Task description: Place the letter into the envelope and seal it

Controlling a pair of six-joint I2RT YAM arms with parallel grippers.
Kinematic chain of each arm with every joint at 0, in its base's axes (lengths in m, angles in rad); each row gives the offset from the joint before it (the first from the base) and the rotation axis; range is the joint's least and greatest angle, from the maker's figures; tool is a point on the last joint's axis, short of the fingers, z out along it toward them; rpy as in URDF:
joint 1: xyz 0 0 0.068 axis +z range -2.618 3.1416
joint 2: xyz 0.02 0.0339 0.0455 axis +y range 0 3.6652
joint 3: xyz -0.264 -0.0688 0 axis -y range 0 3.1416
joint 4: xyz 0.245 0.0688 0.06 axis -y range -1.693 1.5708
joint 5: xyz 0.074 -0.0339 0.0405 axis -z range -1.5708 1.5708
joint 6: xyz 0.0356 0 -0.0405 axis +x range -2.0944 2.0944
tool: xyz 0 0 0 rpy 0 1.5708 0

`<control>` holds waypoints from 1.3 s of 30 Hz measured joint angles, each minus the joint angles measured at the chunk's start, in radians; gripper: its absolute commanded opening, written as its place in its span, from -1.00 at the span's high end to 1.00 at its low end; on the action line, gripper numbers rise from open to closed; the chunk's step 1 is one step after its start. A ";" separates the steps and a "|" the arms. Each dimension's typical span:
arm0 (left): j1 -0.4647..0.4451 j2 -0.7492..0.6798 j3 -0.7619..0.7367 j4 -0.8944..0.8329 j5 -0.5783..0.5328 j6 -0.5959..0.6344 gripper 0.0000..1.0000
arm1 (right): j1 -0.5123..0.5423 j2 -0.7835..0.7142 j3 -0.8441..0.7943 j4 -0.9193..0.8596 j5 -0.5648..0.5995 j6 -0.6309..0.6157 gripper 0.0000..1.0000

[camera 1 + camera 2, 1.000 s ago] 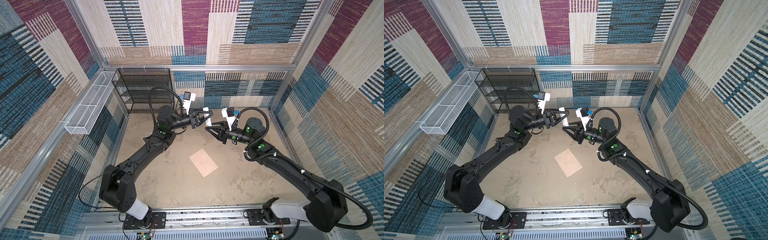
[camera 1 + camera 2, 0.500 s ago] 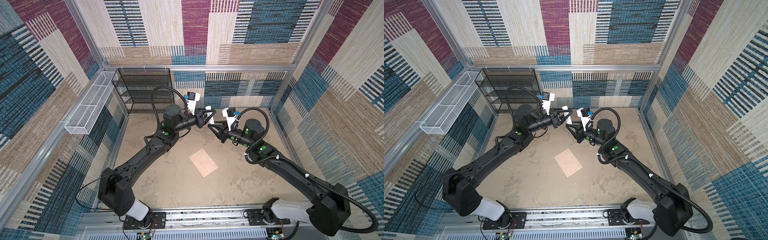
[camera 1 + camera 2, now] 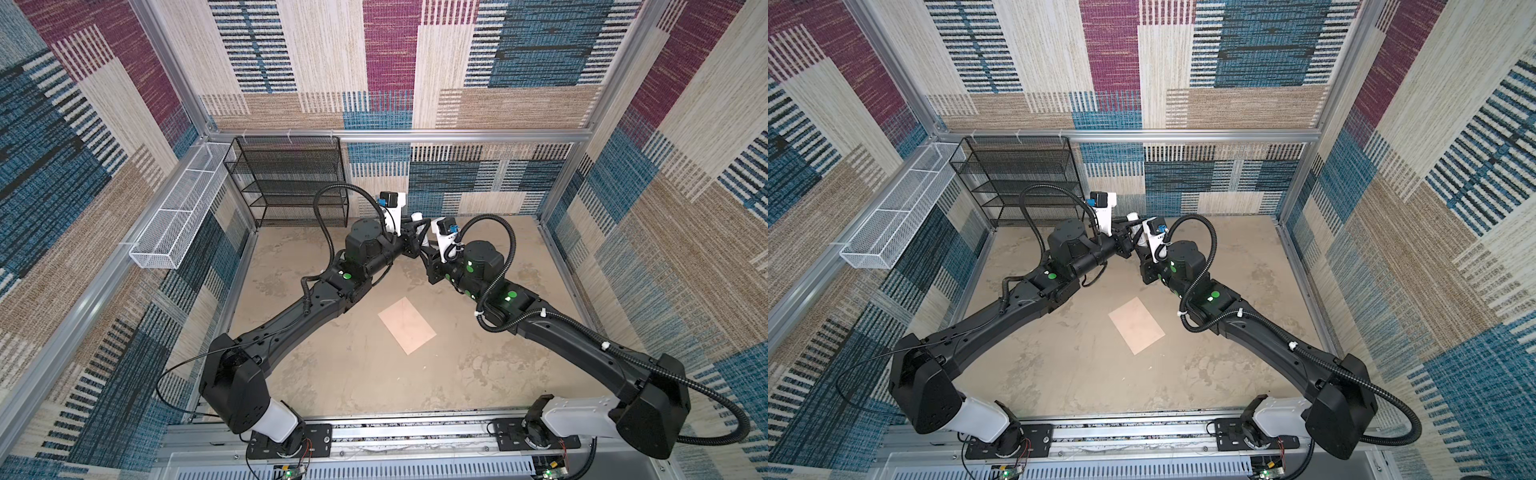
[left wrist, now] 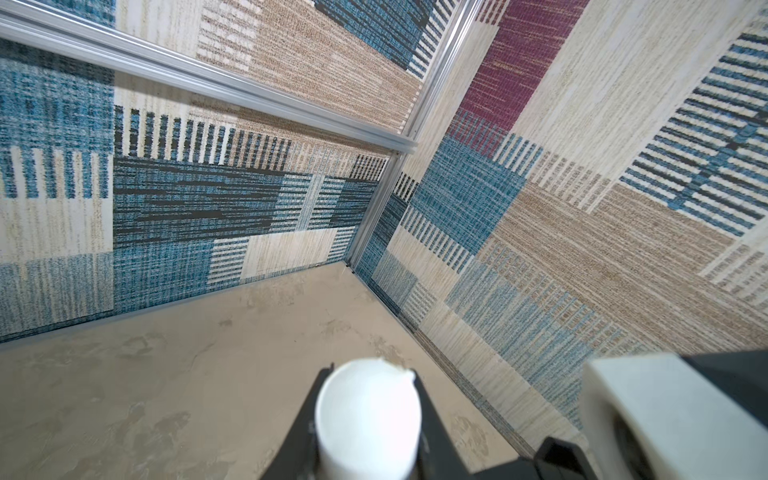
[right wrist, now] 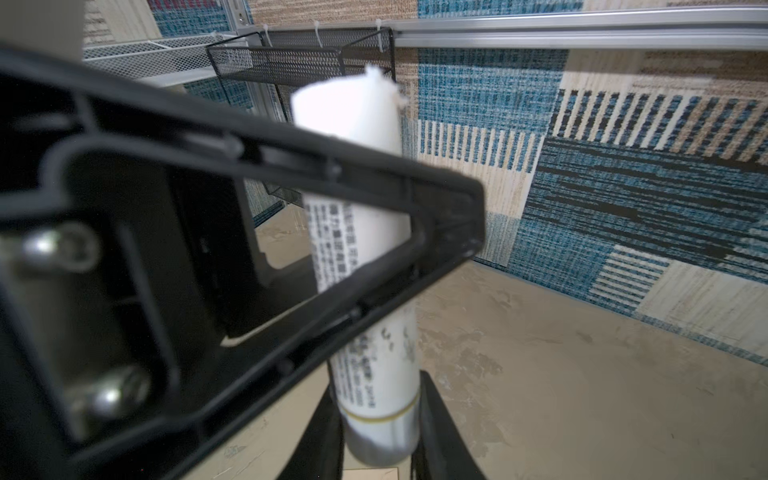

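Note:
A white glue stick [image 5: 365, 232] with a ragged tip is held up off the table at the back centre. My right gripper [image 5: 378, 386] is shut on its grey lower end. My left gripper [image 4: 370, 374] is shut on it higher up, and one left finger [image 5: 291, 232] crosses in front of the stick in the right wrist view. In both top views the two grippers meet at the stick [image 3: 417, 217] [image 3: 1133, 216]. The peach envelope [image 3: 406, 325] [image 3: 1136, 325] lies flat and closed mid-table, well in front of both grippers. The letter is out of view.
A black mesh shelf [image 3: 291, 183] stands at the back left corner. A white wire basket [image 3: 178, 220] hangs on the left wall. Patterned walls enclose the beige table [image 3: 332, 374] on three sides.
The left arm has swung right and the right gripper has edged toward it. The two grippers, together a second ago, still meet at the glue stick. The envelope has not moved.

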 measured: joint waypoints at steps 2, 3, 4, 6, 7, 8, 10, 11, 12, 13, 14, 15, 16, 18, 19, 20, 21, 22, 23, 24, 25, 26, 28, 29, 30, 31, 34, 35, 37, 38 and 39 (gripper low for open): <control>-0.001 0.000 -0.005 0.001 -0.003 0.000 1.00 | 0.002 -0.001 0.000 -0.012 0.005 -0.003 0.35; 0.000 -0.003 -0.006 0.001 -0.001 0.000 1.00 | 0.002 -0.002 -0.003 -0.011 0.004 -0.007 0.26; 0.003 -0.008 -0.010 -0.010 0.007 0.000 1.00 | 0.002 -0.007 -0.008 0.002 0.002 -0.007 0.17; 0.019 -0.017 -0.020 -0.043 0.027 -0.008 1.00 | 0.001 -0.027 -0.025 0.025 -0.008 -0.021 0.05; 0.031 -0.021 -0.024 -0.051 0.035 -0.008 1.00 | 0.000 -0.035 -0.034 0.038 -0.015 -0.021 -0.01; 0.049 -0.026 -0.029 -0.066 0.051 -0.010 1.00 | -0.001 -0.044 -0.048 0.060 -0.029 -0.020 -0.07; 0.084 -0.034 -0.037 -0.088 0.082 -0.024 1.00 | -0.006 -0.069 -0.080 0.092 -0.068 -0.016 -0.17; 0.103 -0.037 -0.037 -0.093 0.100 -0.035 1.00 | -0.007 -0.084 -0.100 0.106 -0.094 -0.012 -0.21; 0.122 -0.042 -0.037 -0.096 0.119 -0.039 1.00 | -0.010 -0.100 -0.118 0.114 -0.122 -0.005 -0.24; 0.135 -0.046 -0.037 -0.095 0.137 -0.046 1.00 | -0.014 -0.111 -0.132 0.117 -0.150 0.000 -0.25; 0.148 -0.052 -0.034 -0.095 0.160 -0.056 1.00 | -0.016 -0.121 -0.142 0.118 -0.176 0.002 -0.26; 0.159 -0.055 -0.027 -0.095 0.188 -0.061 1.00 | -0.022 -0.129 -0.151 0.120 -0.212 0.002 -0.26; 0.166 -0.057 -0.021 -0.093 0.212 -0.064 1.00 | -0.029 -0.137 -0.158 0.124 -0.245 0.006 -0.25; 0.184 -0.060 -0.016 -0.079 0.272 -0.082 1.00 | -0.048 -0.148 -0.166 0.136 -0.316 0.010 -0.23; 0.192 -0.060 -0.016 -0.068 0.306 -0.091 1.00 | -0.058 -0.150 -0.168 0.141 -0.349 0.014 -0.21; 0.198 -0.060 -0.016 -0.058 0.341 -0.101 1.00 | -0.069 -0.151 -0.169 0.150 -0.389 0.023 -0.20; 0.204 -0.060 -0.018 -0.043 0.379 -0.116 1.00 | -0.081 -0.151 -0.169 0.160 -0.425 0.033 -0.19; 0.209 -0.060 -0.019 -0.028 0.414 -0.124 1.00 | -0.090 -0.151 -0.171 0.168 -0.456 0.040 -0.18; 0.212 -0.059 -0.021 -0.007 0.447 -0.143 1.00 | -0.100 -0.151 -0.172 0.178 -0.492 0.052 -0.17; 0.214 -0.058 -0.023 0.014 0.480 -0.154 1.00 | -0.110 -0.149 -0.172 0.190 -0.525 0.062 -0.16; 0.213 -0.056 -0.026 0.039 0.523 -0.171 1.00 | -0.121 -0.146 -0.172 0.203 -0.560 0.073 -0.15; 0.213 -0.055 -0.029 0.062 0.558 -0.183 1.00 | -0.132 -0.142 -0.172 0.219 -0.594 0.088 -0.14; 0.213 -0.053 -0.034 0.101 0.616 -0.211 1.00 | -0.145 -0.133 -0.171 0.236 -0.647 0.108 -0.13; 0.212 -0.053 -0.038 0.123 0.644 -0.221 1.00 | -0.151 -0.128 -0.168 0.240 -0.672 0.117 -0.13; 0.213 -0.053 -0.039 0.138 0.668 -0.230 1.00 | -0.153 -0.124 -0.165 0.245 -0.694 0.125 -0.13; 0.213 -0.053 -0.040 0.156 0.691 -0.244 1.00 | -0.154 -0.120 -0.162 0.251 -0.715 0.133 -0.12; 0.213 -0.053 -0.043 0.201 0.736 -0.265 1.00 | -0.159 -0.111 -0.151 0.269 -0.768 0.145 -0.07; 0.213 -0.053 -0.045 0.212 0.749 -0.272 1.00 | -0.160 -0.110 -0.150 0.273 -0.782 0.151 -0.05; 0.213 -0.053 -0.047 0.231 0.763 -0.280 1.00 | -0.163 -0.106 -0.148 0.281 -0.800 0.160 -0.01; 0.213 -0.053 -0.047 0.240 0.768 -0.286 1.00 | -0.164 -0.104 -0.148 0.285 -0.809 0.166 0.01; 0.213 -0.053 -0.047 0.245 0.782 -0.291 1.00 | -0.165 -0.103 -0.148 0.287 -0.817 0.169 0.03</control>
